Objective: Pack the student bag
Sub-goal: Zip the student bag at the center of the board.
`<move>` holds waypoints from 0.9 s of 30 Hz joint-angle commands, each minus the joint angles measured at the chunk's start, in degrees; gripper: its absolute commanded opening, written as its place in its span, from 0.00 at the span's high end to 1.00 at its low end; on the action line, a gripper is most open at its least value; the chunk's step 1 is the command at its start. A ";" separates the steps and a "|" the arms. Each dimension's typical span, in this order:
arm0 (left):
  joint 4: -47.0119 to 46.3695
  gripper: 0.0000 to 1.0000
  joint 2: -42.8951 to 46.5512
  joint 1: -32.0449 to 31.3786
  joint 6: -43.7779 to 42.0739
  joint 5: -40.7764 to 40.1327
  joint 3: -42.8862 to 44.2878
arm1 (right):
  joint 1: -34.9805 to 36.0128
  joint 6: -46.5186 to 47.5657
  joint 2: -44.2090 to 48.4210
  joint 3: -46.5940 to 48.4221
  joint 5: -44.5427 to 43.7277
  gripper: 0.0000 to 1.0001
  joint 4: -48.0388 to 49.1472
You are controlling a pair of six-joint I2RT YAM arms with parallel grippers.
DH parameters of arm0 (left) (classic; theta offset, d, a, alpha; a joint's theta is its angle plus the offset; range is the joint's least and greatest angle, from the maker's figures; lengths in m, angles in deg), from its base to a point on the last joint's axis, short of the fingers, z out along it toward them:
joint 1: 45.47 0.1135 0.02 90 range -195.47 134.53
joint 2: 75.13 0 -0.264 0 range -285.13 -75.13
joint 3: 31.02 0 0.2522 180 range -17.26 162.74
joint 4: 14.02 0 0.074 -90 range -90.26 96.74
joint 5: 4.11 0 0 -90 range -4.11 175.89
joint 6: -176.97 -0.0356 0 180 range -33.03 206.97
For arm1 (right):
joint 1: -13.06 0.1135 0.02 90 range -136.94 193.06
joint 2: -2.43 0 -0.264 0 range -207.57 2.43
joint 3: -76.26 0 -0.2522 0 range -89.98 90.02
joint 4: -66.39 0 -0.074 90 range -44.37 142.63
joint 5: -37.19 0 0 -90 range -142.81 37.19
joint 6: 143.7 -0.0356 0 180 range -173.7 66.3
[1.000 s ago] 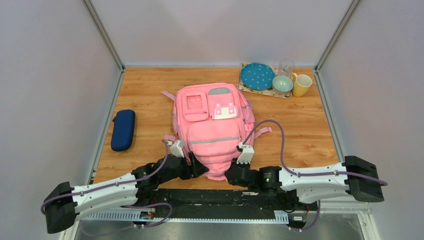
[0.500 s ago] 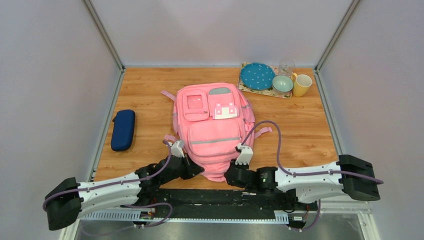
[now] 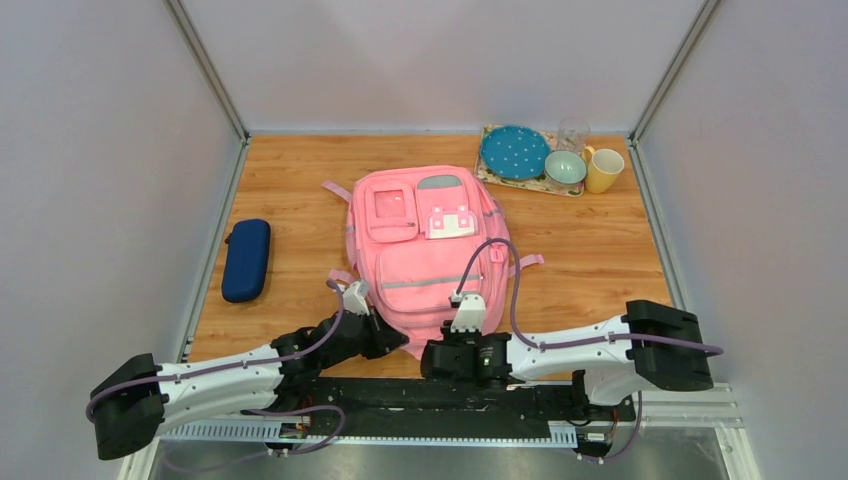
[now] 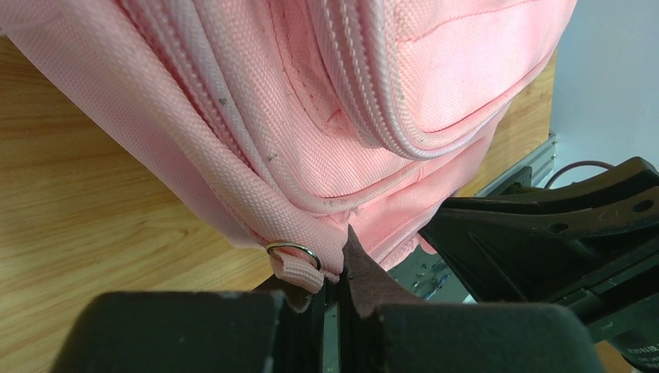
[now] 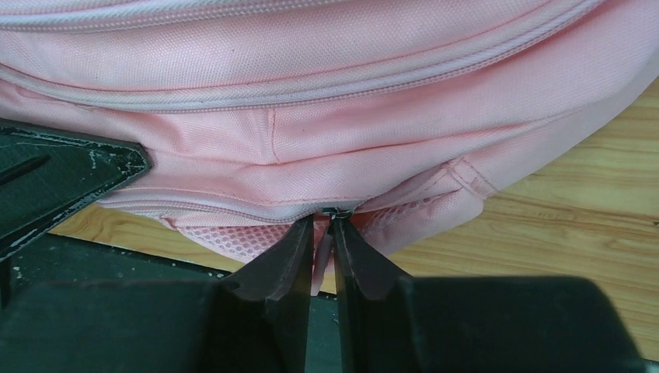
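The pink student bag (image 3: 425,250) lies flat on the wooden table, its bottom edge toward the arms. My left gripper (image 3: 392,338) is at its near-left corner. In the left wrist view this gripper (image 4: 336,268) is shut on the bag's (image 4: 350,93) edge seam, beside a metal ring (image 4: 294,250) with a pink loop. My right gripper (image 3: 440,350) is at the middle of the near edge. In the right wrist view its jaws (image 5: 322,225) stand a thin slit apart, around the pink zip pull (image 5: 322,255) under the bag (image 5: 326,78).
A navy blue zip case (image 3: 246,259) lies by the left wall. At the back right, a tray holds a blue dotted plate (image 3: 515,152), a bowl (image 3: 565,166) and a glass (image 3: 573,133), with a yellow mug (image 3: 603,170) beside it. The table's near edge and metal rail run just under both grippers.
My left gripper has shut on the bag's near-left corner. The right arm has opened its jaws slightly at the bag's near edge.
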 commanded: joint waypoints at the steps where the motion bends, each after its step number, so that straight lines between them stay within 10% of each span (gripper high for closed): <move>1: -4.72 1.00 0.22 -0.18 -1.50 1.51 -0.41 | 1.23 -3.75 -3.53 2.52 -0.82 0.78 -6.17; 8: -4.46 1.00 1.45 -0.27 -1.06 0.98 -1.38 | 1.32 -4.28 -3.02 2.35 -1.08 1.00 -6.61; 27: 20.23 1.00 18.48 9.13 -8.44 -5.26 1.43 | -3.42 -6.74 22.55 -13.29 -6.18 1.00 -11.10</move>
